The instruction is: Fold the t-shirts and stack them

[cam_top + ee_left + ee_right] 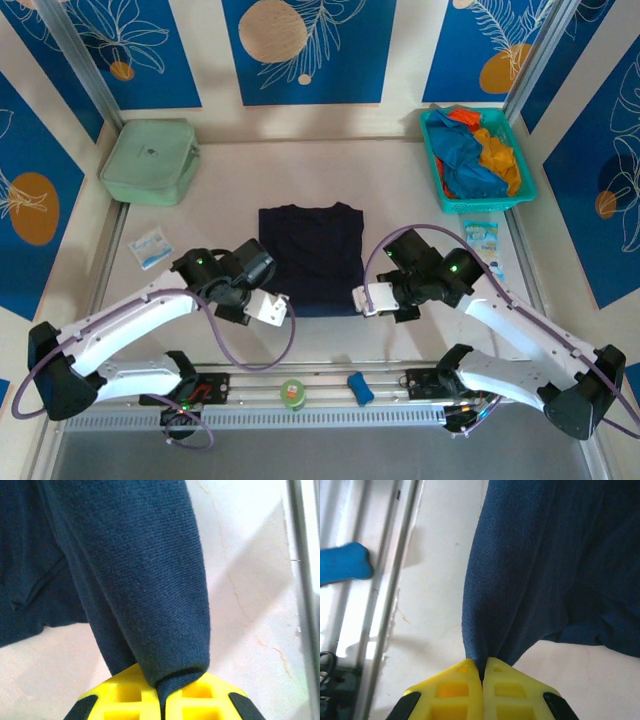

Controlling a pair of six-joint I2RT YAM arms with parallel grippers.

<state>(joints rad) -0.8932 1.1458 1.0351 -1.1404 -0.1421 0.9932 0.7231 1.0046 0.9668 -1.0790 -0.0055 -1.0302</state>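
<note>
Navy t-shirt (310, 250) is being held at table centre, laid out as a rectangle. Its near-left corner is being pinched by the left gripper (160, 697), jaws closed tight on a fold of cloth. The near-right corner is being pinched the same way by the right gripper (482, 680). Both corners are being gripped together, probably so the near edge can be carried far evenly. Blue and orange t-shirts (480, 155) are being stored bundled in the teal basket (488, 206), far right.

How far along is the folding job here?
Done: the dark navy cloth t-shirt has its sleeves apparently tucked in. In hand: left fingers and right fingers pinch its near edge. Left: bright blue, orange and red shirts crumpled in the teal plastic basket.
</note>
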